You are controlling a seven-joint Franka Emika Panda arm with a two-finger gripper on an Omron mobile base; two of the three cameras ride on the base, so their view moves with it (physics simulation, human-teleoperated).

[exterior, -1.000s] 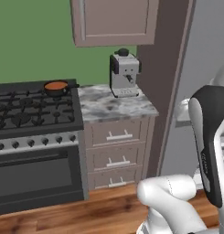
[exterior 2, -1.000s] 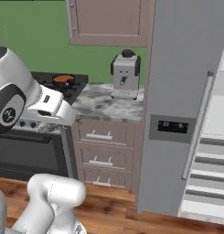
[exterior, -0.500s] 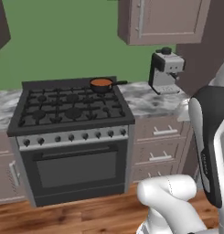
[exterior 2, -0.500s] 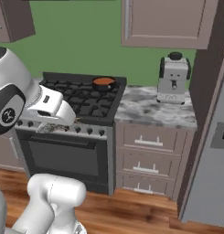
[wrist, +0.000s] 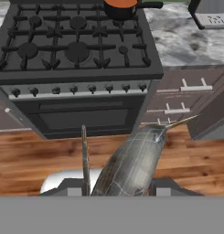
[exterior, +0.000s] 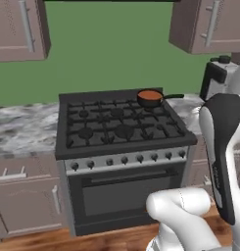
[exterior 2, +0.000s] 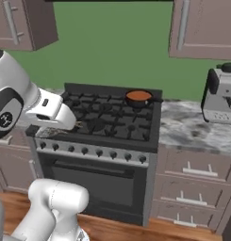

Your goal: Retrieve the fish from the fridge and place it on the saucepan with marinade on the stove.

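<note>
We're facing the stove (exterior: 121, 128), gripper (wrist: 118, 185) clamped on the fish (wrist: 131, 164) (held low, near side) — the saucepan with marinade (exterior: 150, 97) sits far right, so a long reach risks clipping its handle or dropping short.

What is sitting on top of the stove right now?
On the stove, at its back right burner, sits the saucepan with marinade, holding orange-brown liquid. The pan covers that burner.
</note>
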